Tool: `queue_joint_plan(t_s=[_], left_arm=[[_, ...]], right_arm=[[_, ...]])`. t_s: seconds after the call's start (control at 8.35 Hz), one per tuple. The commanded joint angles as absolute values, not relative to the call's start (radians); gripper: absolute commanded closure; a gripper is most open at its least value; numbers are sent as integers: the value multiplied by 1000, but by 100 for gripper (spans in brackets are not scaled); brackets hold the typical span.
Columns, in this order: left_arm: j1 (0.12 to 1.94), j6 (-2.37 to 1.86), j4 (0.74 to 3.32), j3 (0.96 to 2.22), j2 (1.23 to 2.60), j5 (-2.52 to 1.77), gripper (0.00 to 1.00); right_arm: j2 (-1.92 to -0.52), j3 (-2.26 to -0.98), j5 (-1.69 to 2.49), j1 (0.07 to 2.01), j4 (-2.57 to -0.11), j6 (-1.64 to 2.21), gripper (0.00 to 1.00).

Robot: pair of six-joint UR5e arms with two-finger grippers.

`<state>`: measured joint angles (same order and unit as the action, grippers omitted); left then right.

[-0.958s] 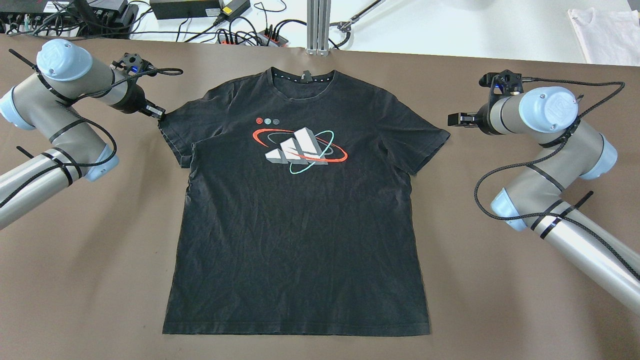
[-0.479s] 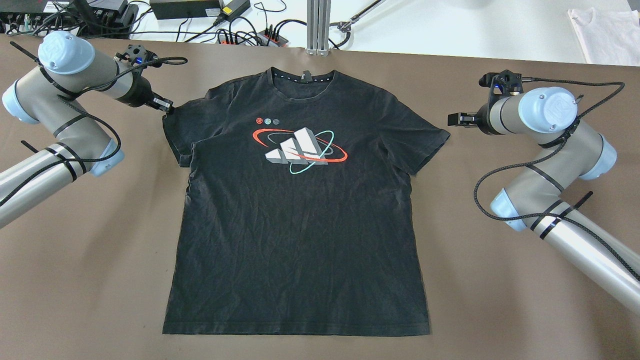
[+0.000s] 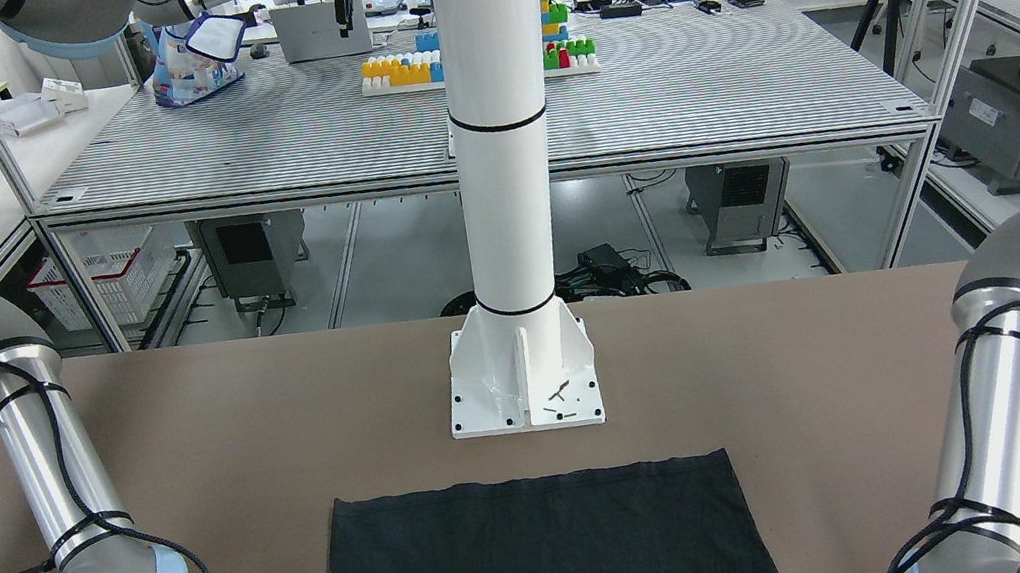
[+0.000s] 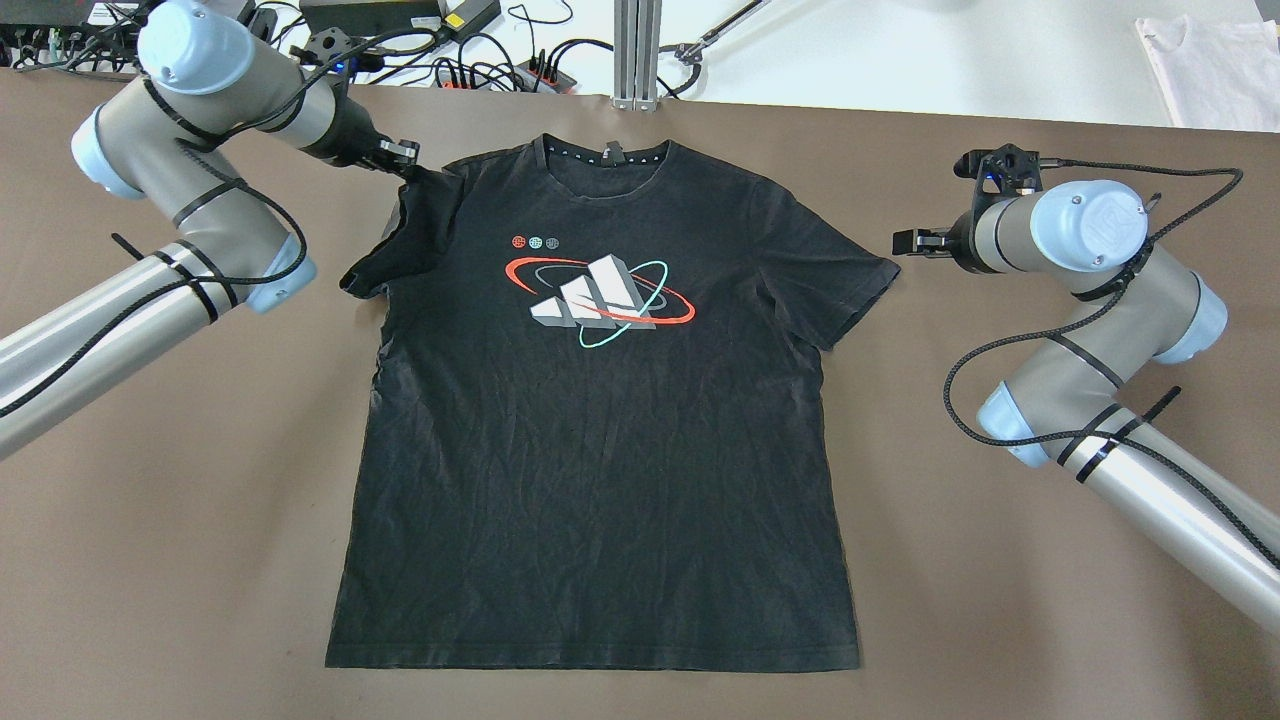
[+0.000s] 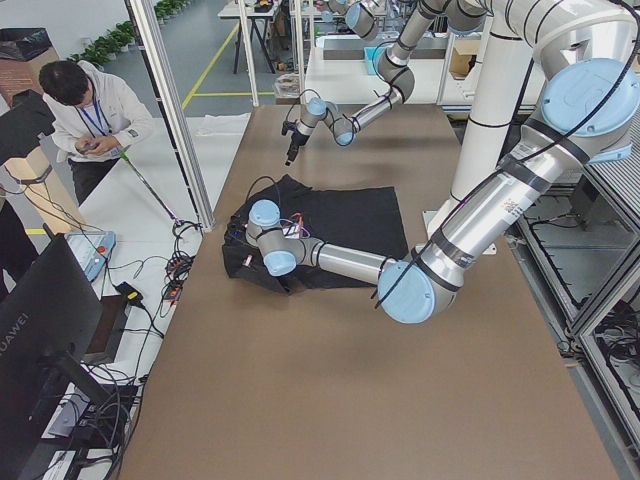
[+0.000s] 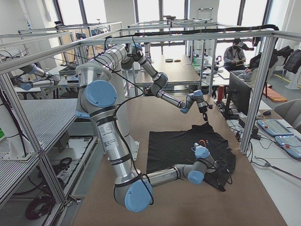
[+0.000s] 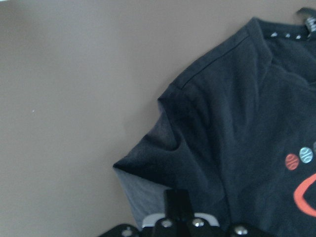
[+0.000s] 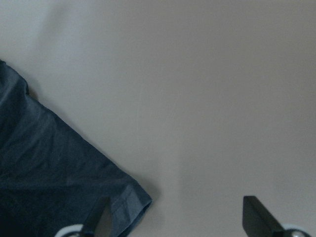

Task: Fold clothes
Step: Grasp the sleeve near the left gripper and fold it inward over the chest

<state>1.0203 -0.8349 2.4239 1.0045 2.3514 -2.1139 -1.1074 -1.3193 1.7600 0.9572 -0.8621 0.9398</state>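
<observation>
The clothes (image 4: 600, 420) are a black T-shirt with a red, white and teal print, lying front up on the brown table; its hem end shows in the front-facing view (image 3: 540, 555). My left gripper (image 4: 403, 163) is shut on the shirt's right sleeve, which hangs raised and bunched beside the shoulder (image 7: 197, 128). My right gripper (image 4: 902, 242) hovers just off the tip of the other sleeve. Its fingers (image 8: 256, 215) stand wide apart, and the sleeve hem (image 8: 126, 200) lies beside one of them.
The white pole's base plate (image 3: 523, 375) stands on the table behind the shirt's hem. Cables and power strips (image 4: 480, 70) and an aluminium post (image 4: 635, 50) line the far edge. A white cloth (image 4: 1210, 70) lies off the far right corner. A person (image 5: 85, 110) stands beyond the table.
My left gripper has carried the sleeve up and in toward the shirt's collar, so the sleeve has left the table and now hangs beside the shoulder. The right arm has barely moved.
</observation>
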Motion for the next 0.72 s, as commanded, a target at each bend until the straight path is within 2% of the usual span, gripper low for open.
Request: queue_joint_plan(t_s=[0.0, 0.36, 0.6], left_arm=[[924, -1012, 2356, 1002, 2472, -2004, 100], [789, -1078, 2324, 993, 2507, -1817, 100], [778, -1069, 2327, 982, 2500, -1790, 100]], right_arm=[[-1108, -1321, 1753, 951, -862, 943, 6], [-1109, -1319, 1753, 951, -862, 943, 6], [-1112, -1319, 1753, 950, -862, 942, 6]])
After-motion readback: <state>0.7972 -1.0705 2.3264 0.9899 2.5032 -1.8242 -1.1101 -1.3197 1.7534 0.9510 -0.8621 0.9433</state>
